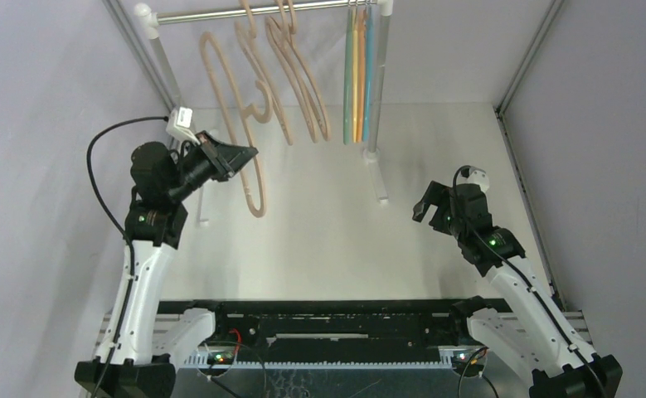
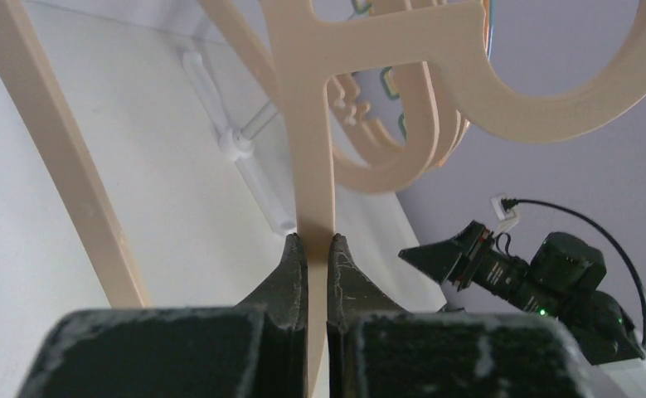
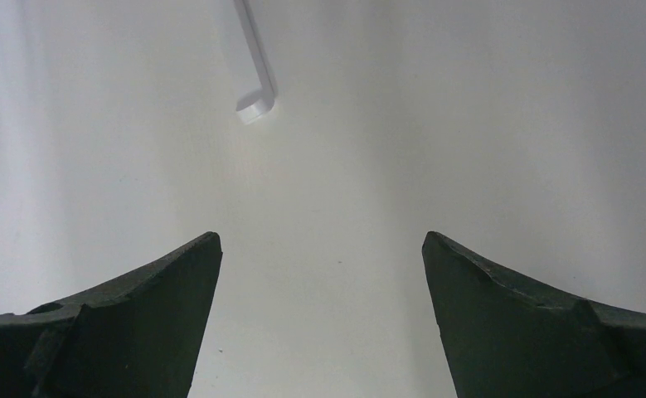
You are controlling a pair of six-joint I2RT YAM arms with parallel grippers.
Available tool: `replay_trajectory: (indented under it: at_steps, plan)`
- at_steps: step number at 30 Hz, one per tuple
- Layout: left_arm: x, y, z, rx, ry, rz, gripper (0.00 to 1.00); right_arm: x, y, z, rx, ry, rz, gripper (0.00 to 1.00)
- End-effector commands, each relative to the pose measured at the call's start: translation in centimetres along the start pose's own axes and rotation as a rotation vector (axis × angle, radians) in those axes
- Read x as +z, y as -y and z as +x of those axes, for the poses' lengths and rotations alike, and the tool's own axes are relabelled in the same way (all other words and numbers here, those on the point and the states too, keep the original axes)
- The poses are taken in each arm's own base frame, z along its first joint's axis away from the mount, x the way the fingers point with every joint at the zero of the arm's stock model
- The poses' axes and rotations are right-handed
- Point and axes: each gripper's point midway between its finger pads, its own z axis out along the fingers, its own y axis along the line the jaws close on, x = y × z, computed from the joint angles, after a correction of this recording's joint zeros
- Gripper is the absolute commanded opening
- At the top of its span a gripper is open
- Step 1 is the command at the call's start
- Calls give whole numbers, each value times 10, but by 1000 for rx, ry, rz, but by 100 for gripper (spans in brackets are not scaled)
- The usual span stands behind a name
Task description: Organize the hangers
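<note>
The thick beige hanger (image 2: 313, 149) is pinched in the left end effector (image 2: 313, 245), which is clenched on one flat bar; the bar's long axis runs crosswise to the way the fingertips point, and the hanger is held off the tabletop (image 1: 327, 224). The silver rail (image 1: 220, 12) lies ahead of and above that end effector, carrying other beige hangers (image 1: 307, 91) and thin coloured hangers (image 1: 357, 75) (whether the held one's hook reaches it I cannot tell), so the left arm is nearer. The right end effector (image 3: 319, 249) is spread wide over the tabletop, grasping nothing.

Silver rail (image 1: 211, 14), white posts (image 1: 376, 108), white table (image 1: 336, 240)
</note>
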Motion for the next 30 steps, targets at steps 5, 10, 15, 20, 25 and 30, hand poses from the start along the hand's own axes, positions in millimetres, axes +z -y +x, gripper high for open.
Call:
replay_trajectory:
  at_steps: [5,10,15,20,25,30]
  plan:
    - [10,25,-56,29,111,124,0,-13,-9,-24,-7,61,-20,100]
    - [17,31,-84,25,142,158,0,-15,-8,-28,-9,71,-12,100]
    - [29,32,-107,5,164,182,0,-15,-9,-29,-9,67,-9,100]
    - [44,25,-129,-15,192,176,0,-15,-9,-29,-11,64,-8,100]
    - [55,16,-150,-40,224,174,0,-16,-6,-29,-15,64,4,100]
    - [62,5,-168,-68,253,173,0,-16,-5,-27,-15,57,10,100]
